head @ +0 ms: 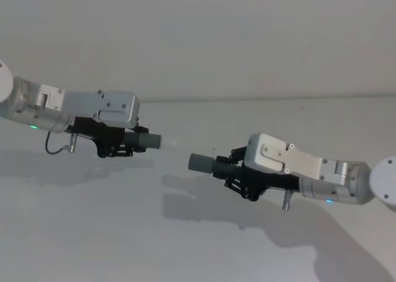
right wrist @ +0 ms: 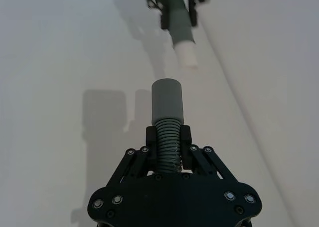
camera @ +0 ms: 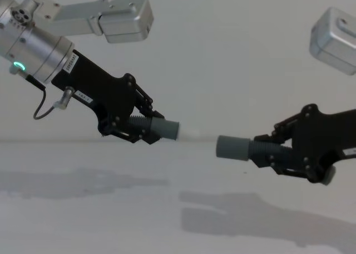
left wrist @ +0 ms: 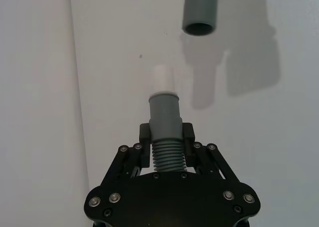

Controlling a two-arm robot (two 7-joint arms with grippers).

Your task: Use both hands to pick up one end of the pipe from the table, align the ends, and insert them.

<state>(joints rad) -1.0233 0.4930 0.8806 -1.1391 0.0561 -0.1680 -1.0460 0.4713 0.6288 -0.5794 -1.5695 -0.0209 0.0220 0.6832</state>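
The left gripper (head: 127, 143) is clamped on the ribbed part of one grey pipe piece (head: 147, 140), holding it up off the table (head: 80, 232). From its wrist view the two fingers (left wrist: 144, 135) press that ribbing from either side, and the smooth grey sleeve runs forward to the narrow white tip (left wrist: 163, 78). In the chest view this piece (camera: 161, 128) sits on the left, with its pale tip (camera: 189, 133) pointing right.

The right gripper (head: 238, 170) is likewise closed on the ribbing of the second pipe piece (head: 203, 163), also held in the air. Its wrist view shows the fingers (right wrist: 185, 136) squeezing the corrugated stretch, the smooth grey end (right wrist: 167, 100) pointing toward the other piece's white tip (right wrist: 186, 53) further off.

The two ends face each other across a small gap, near but not touching. In the head view the white tip (head: 168, 143) sits slightly higher and farther than the open grey mouth (head: 193, 162). The left wrist view shows that mouth (left wrist: 199, 28) as a dark round opening, offset to one side of the tip's line. Both arms cast soft shadows on the table below.
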